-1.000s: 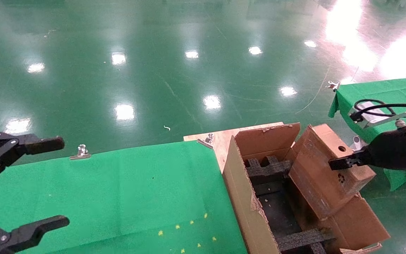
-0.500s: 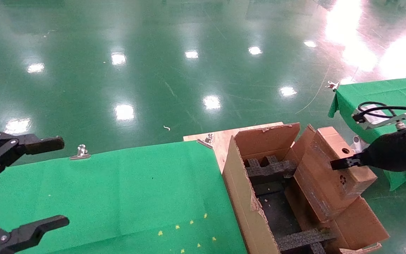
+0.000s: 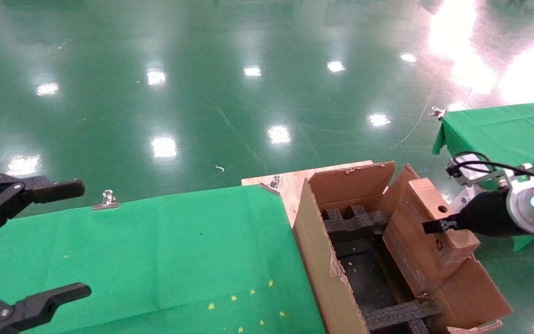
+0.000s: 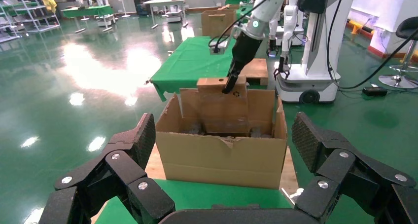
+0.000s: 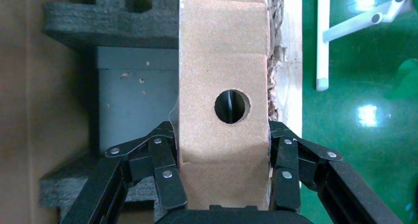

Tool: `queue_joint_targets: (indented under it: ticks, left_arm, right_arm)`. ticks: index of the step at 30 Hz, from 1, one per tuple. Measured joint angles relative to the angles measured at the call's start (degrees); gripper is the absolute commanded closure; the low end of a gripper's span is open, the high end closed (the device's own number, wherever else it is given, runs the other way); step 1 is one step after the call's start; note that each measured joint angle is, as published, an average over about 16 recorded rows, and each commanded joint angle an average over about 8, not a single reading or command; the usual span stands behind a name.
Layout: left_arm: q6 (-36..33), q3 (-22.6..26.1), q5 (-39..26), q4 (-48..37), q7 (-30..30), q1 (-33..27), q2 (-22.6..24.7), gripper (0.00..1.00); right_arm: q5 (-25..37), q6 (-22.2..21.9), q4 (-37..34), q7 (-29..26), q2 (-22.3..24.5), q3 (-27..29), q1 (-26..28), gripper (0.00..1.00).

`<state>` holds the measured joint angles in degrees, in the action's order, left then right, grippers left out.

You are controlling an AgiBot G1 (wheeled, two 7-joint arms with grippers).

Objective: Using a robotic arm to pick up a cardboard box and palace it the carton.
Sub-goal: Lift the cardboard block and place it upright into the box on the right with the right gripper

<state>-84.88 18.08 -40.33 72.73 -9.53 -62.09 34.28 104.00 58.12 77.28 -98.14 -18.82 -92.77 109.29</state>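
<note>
One cardboard box gripped by right gripper; one carton; left gripper fingers spread.

The lower part of the cardboard box is sunk behind the carton wall and right flap, so how deep it sits, and whether it touches the foam dividers, cannot be told. The right gripper shows only one fingertip in the head view; its other finger is behind the box. In the right wrist view the box's far end runs off the picture's edge. The carton's near end is cut off by the bottom edge of the head view. The left gripper is cut by the left edge, its arm out of sight.
</note>
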Motion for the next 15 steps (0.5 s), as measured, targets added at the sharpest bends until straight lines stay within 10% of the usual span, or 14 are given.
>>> queue_joint_targets:
  ticks: [15]
  left_arm:
    - [0.01,0.02,0.02,0.0,0.01,-0.01,-0.01,0.0]
  right_arm:
    - [4.68,-8.73,-1.54,-5.18,-2.61,-3.09,-7.41,1.0]
